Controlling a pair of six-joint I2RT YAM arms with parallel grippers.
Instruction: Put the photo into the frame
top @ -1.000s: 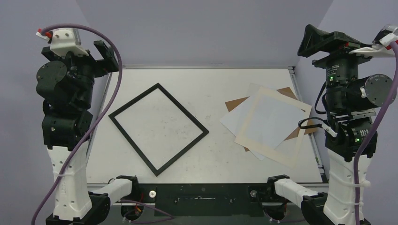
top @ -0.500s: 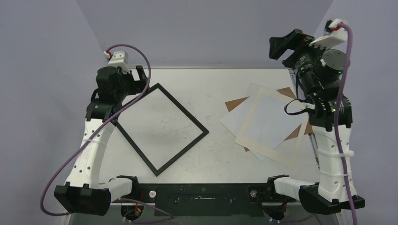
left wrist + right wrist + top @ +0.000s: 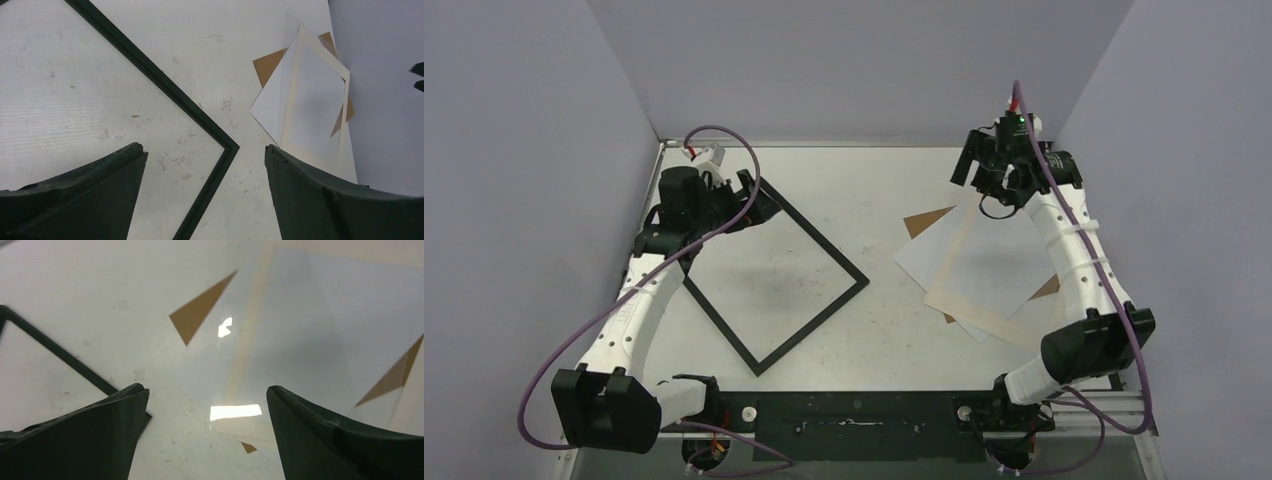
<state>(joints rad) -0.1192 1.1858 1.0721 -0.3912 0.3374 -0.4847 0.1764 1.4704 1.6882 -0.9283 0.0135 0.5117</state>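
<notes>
Jaws of the left end effector (image 3: pixel 205 152) stand spread wide with nothing between them: it is released and empty. Just below and ahead of its tips lies one corner of the frame (image 3: pixel 152 72), a thin black rectangle flat on the tabletop (image 3: pixel 210 50) and turned like a diamond. From above, this end effector hangs over the frame's far corner; it does not touch the bar there. Farther out, off to its right and well apart from the frame, sits a fanned stack of sheets.

The right end effector (image 3: pixel 207 390) is likewise released, its jaws parted wide and holding nothing. It hangs over the far corner of that stack, and does not touch the sheets. Right under its tips and just ahead is the photo (image 3: pixel 916 262), lying pale side up so that no print shows. A cream mat (image 3: pixel 984 318) lies on top of the photo, skewed against it. The pale sheet shows through the mat's window and sticks out past the mat on the side toward the frame. Brown backing cardboard (image 3: pixel 200 315) lies at the bottom, only its corners peeking out. Beyond the stack, to this end effector's left, one black bar of the frame crosses bare tabletop; the photo is outside the frame, not touching it.
</notes>
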